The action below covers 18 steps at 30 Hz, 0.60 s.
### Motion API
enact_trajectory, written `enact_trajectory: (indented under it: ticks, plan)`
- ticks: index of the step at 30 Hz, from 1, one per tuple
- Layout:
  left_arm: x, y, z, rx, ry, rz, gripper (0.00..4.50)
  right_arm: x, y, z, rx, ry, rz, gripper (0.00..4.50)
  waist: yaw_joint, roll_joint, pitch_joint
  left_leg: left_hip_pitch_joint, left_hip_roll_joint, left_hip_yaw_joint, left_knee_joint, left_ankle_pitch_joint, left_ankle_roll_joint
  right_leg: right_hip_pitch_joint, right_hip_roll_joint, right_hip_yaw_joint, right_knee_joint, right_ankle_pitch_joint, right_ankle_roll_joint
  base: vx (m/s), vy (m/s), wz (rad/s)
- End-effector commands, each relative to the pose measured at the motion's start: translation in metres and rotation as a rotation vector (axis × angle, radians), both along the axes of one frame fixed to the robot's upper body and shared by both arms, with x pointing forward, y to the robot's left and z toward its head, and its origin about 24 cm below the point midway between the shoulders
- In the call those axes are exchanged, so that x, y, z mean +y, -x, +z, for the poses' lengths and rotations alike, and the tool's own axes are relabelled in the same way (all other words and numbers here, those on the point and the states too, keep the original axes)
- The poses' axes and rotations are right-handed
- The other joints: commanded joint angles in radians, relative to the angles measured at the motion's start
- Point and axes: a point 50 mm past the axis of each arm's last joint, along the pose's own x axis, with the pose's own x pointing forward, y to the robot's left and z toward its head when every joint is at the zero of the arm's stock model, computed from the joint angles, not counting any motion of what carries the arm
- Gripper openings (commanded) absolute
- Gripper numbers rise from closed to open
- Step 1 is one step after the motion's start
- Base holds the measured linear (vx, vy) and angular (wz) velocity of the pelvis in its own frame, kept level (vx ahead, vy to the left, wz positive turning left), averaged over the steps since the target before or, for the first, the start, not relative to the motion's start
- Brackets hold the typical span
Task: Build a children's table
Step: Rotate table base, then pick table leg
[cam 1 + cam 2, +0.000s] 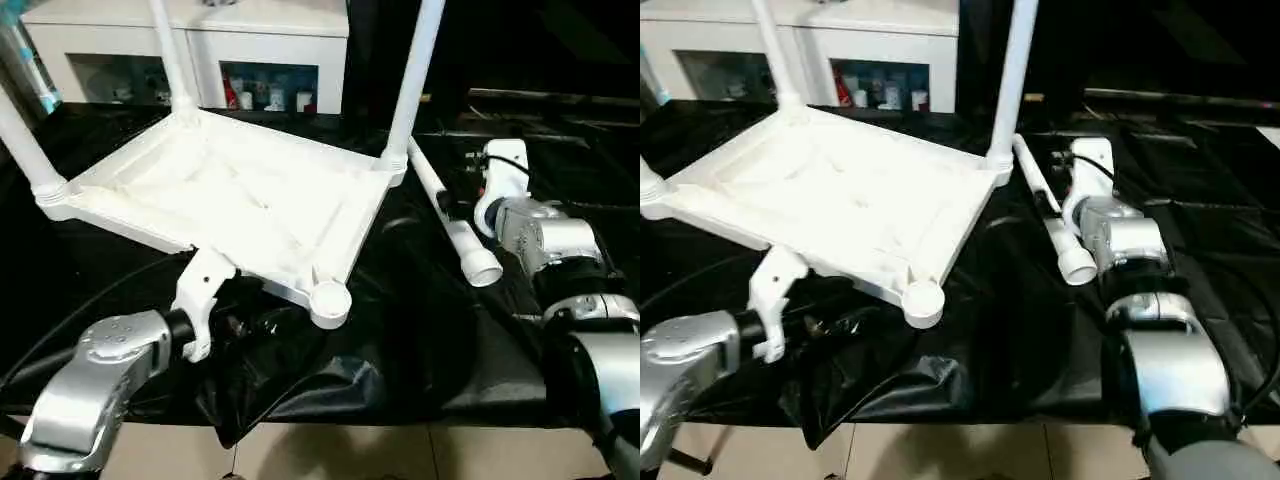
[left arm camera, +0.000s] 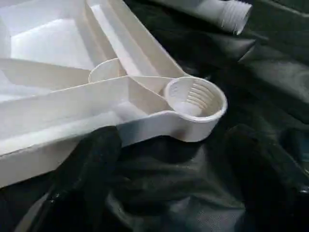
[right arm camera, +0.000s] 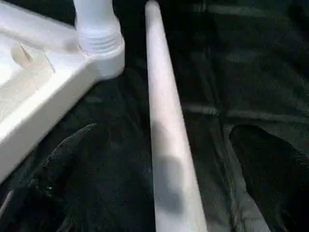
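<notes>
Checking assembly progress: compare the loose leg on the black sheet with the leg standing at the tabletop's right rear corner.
The loose leg lies flat on the black sheet, beside the tabletop; the rear-right leg stands upright in its corner socket. The loose leg's threaded end is bare; the standing leg's is seated. Both are white tubes.

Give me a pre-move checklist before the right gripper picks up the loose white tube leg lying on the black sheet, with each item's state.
1. Three white tube legs stand in the corner sockets of the upturned white plastic table top: ok.
2. The near round corner socket is empty, its thread exposed: ok.
3. The loose white tube leg lies flat on the black plastic sheet, apart from the top: ok.
4. The right gripper is open, fingers either side of the leg: ok.
5. The left gripper is open by the socket corner, holding nothing: ok.
6. Whether the three standing legs are screwed fully home: cannot tell.
</notes>
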Motion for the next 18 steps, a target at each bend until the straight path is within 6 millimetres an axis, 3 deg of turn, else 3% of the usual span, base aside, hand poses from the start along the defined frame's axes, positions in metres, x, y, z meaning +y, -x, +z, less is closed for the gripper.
enact_trajectory:
  ticks: [1,5,6,12,15,18]
  plan:
    - [-0.001,0.005,0.005,0.0,0.0,-0.02,4.18,-0.005,-0.002,0.004,0.009,0.023,-0.024,4.5,0.002,-0.007,-0.066,0.004,0.008,0.005,-0.061,-0.185,0.012,0.053,-0.033,0.035,-0.058,-0.198,-0.192,0.0,0.0,0.0]
    - [0.0,0.015,0.008,0.028,-0.01,-0.043,4.45,-0.005,-0.003,0.004,0.063,0.036,-0.002,4.5,0.001,0.0,-0.061,0.004,0.008,0.005,-0.06,-0.204,0.008,0.049,-0.03,0.035,-0.056,-0.191,-0.205,0.0,0.0,0.0]
    - [0.001,0.019,0.009,0.041,-0.021,-0.051,4.45,-0.004,-0.003,0.003,0.097,0.042,0.011,4.5,0.001,0.003,-0.051,0.003,0.007,0.004,-0.063,-0.229,0.008,0.045,-0.029,0.035,-0.06,-0.217,-0.202,0.0,0.0,0.0]
    - [0.004,0.022,0.015,0.054,-0.046,-0.068,4.45,-0.004,-0.001,-0.001,0.154,0.036,0.017,4.5,0.001,0.009,-0.036,0.007,0.005,0.0,-0.068,-0.302,-0.007,0.039,-0.028,0.034,-0.069,-0.297,-0.182,0.0,0.0,0.0]
    - [0.006,0.024,0.018,0.064,-0.062,-0.079,4.45,-0.003,0.003,-0.007,0.21,0.017,0.035,4.5,0.002,0.011,-0.03,0.007,0.006,-0.002,-0.069,-0.297,-0.009,0.039,-0.028,0.035,-0.066,-0.278,-0.193,0.0,0.0,0.0]
    - [0.007,0.027,0.021,0.078,-0.08,-0.092,4.45,-0.007,0.007,-0.014,0.256,0.036,0.032,4.5,0.006,0.012,-0.021,0.001,0.006,-0.002,-0.068,-0.242,0.003,0.043,-0.03,0.036,-0.059,-0.211,-0.228,0.0,0.0,0.0]
